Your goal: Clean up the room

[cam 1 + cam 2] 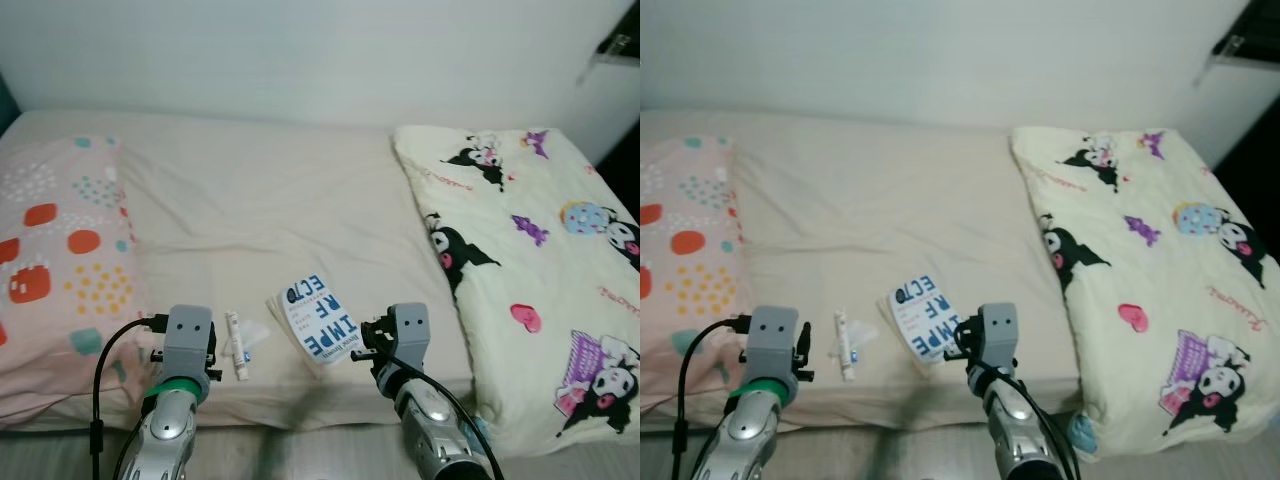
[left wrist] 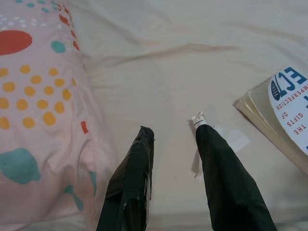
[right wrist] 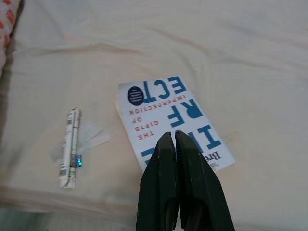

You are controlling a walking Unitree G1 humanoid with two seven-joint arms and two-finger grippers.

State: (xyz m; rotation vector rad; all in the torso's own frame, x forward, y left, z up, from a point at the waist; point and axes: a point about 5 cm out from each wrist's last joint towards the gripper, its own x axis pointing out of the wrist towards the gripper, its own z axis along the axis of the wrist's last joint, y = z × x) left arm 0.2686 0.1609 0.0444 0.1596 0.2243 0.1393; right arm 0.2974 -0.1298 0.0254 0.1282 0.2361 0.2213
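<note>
A white book (image 1: 320, 318) lies on the bed (image 1: 270, 200); a small tube (image 1: 237, 345) beside it; both arms raised below.

Two silver arms raised side by side, each ending in a gripper of two long black fingers.

Left silver arm (image 1: 168, 430): held low at the left, a green band worn below its grey wrist block, a black cable looped off its outer side. Left gripper (image 2: 174, 139): fingers held apart, a clear gap seen between the tips. Right silver arm (image 1: 435, 430): held low at the right, topped by a grey wrist block. Right gripper (image 3: 173, 136): fingers pressed together along their length, nothing held between them.
</note>
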